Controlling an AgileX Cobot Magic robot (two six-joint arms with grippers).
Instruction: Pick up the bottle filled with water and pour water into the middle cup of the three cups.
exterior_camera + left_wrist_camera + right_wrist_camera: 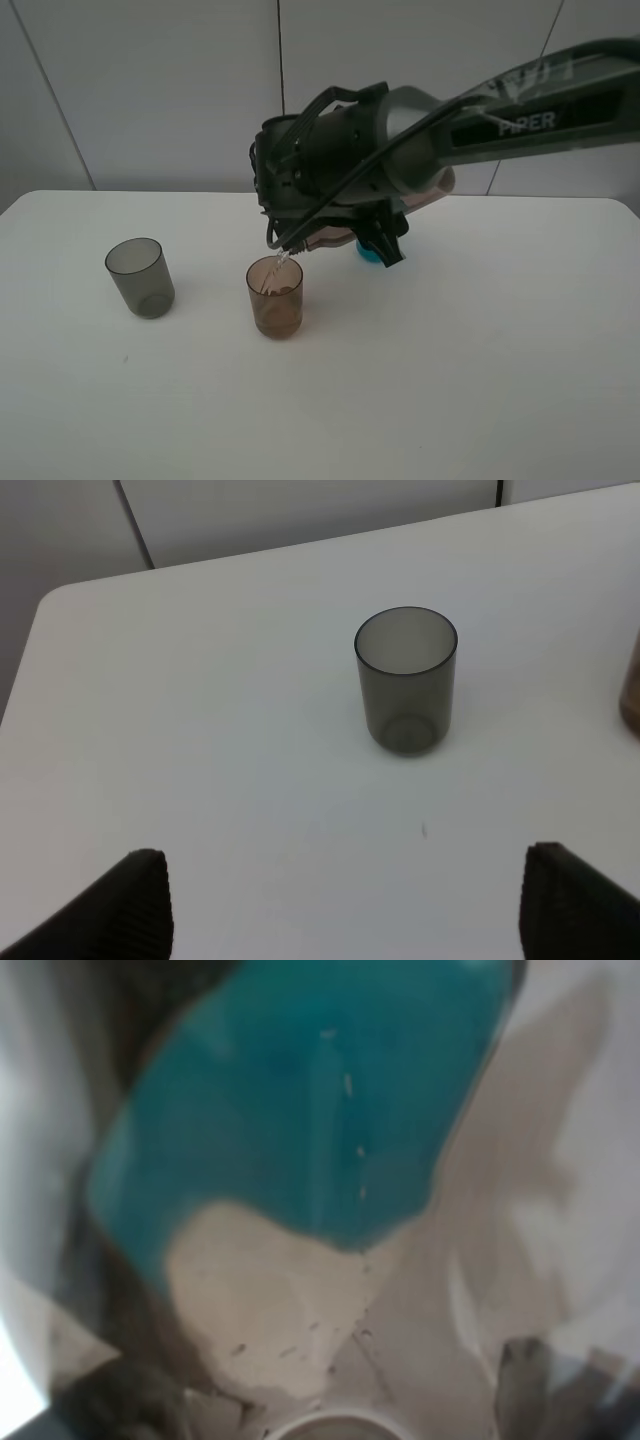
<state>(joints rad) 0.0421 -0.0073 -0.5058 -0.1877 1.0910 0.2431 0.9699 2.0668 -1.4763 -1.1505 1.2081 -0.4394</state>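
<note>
Mid-pour | water ran in a thin stream from the tilted bottle (322, 241) into the middle cup (275, 297), centre of the counter (500, 380) | next: steady tilt, then right the bottle before overflow | right tool (385, 243) clamped on the bottle | left tool (345, 910) wide open, empty, near the grey cup (405, 680)

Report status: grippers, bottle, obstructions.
Left gripper open, idle. Right gripper clamps the bottle, tilted, water streaming into the middle cup. Teal cup half hidden behind arm.
</note>
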